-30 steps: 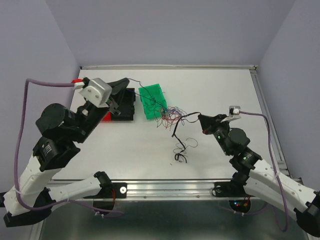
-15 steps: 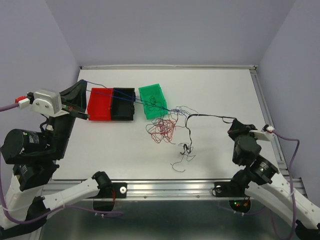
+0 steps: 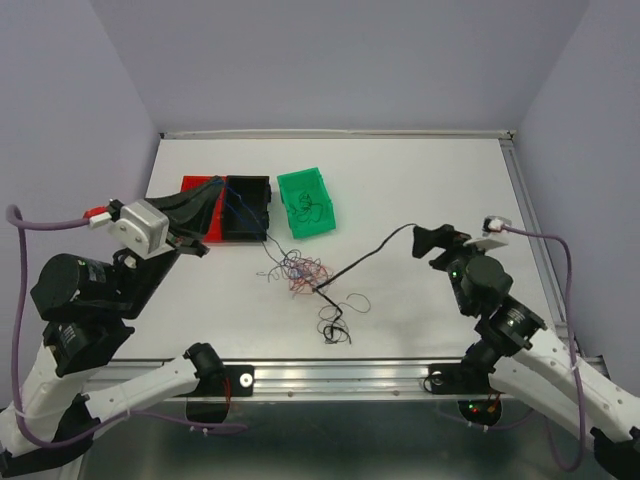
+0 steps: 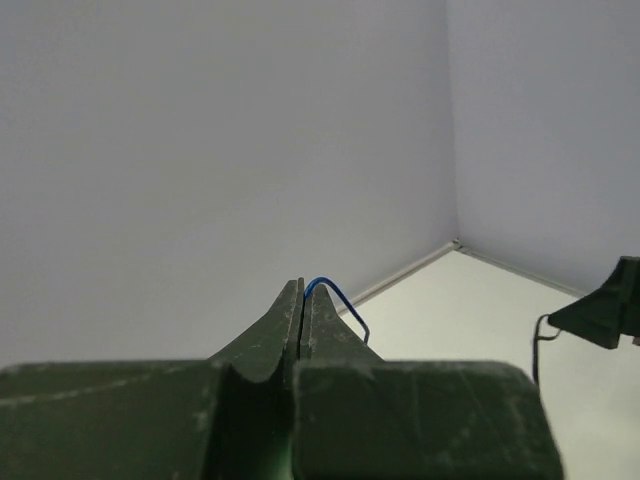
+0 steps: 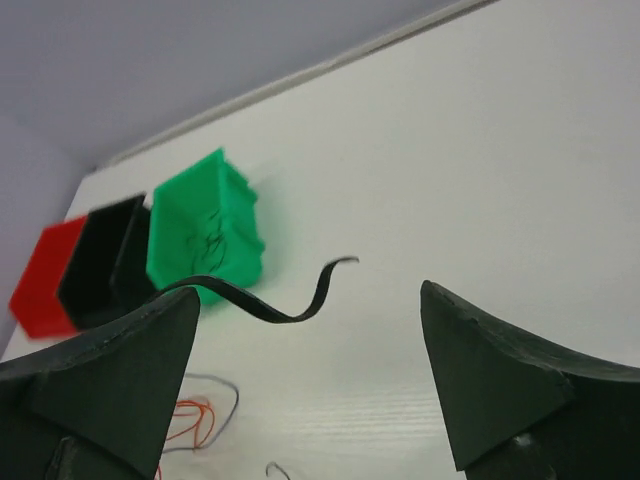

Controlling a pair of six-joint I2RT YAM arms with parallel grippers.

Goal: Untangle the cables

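The left wrist view shows the left gripper (image 4: 302,298) clamped shut on a blue wire (image 4: 340,293). The right wrist view shows the right gripper (image 5: 310,290) with its jaws wide apart and a black cable (image 5: 255,310) curling between them. From above, the cables (image 3: 303,272) lie clumped on the table (image 3: 430,170), near the green bin (image 3: 305,200).

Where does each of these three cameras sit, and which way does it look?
Top external: above and behind the robot, looking down on the table; left arm and right arm show.
Left wrist: on its arm, facing the far wall past the left gripper, shut on a blue cable.
Right wrist: on its arm, looking across the table through the open right gripper at the green bin.
Shared: top and right wrist both show the green bin.
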